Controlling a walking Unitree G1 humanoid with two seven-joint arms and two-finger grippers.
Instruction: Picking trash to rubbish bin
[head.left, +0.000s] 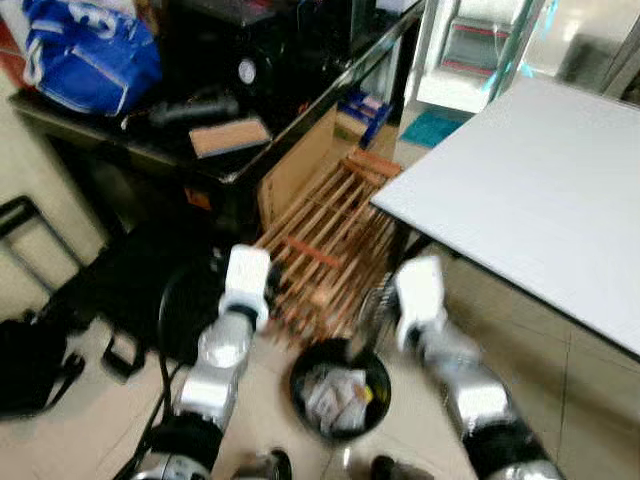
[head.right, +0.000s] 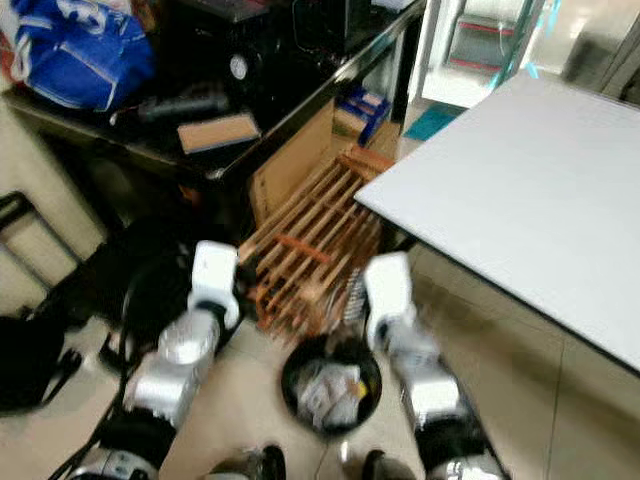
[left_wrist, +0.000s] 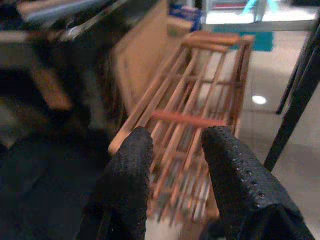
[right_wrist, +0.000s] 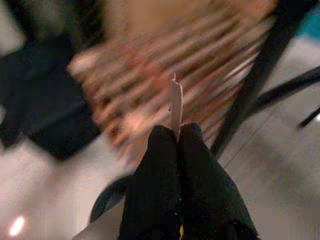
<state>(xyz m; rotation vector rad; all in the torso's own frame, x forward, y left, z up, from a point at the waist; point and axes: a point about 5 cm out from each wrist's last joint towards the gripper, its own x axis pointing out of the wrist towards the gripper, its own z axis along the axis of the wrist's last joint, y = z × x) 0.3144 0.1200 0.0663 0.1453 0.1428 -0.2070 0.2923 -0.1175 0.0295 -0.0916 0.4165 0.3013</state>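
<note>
Trash scrap (right_wrist: 175, 107): one thin pale strip, pinched upright between the right gripper's (right_wrist: 178, 131) closed fingers.
Rubbish bin (head.left: 300, 378): one round black bin on the floor between both arms, crumpled waste (head.left: 332, 398) inside.
Left gripper (left_wrist: 176, 150): fingers spread, nothing between them.
Wooden rack (head.left: 325, 243): one, leaning behind the bin.
Tables: one white (head.left: 540, 190), one dark (head.left: 150, 150).
</note>
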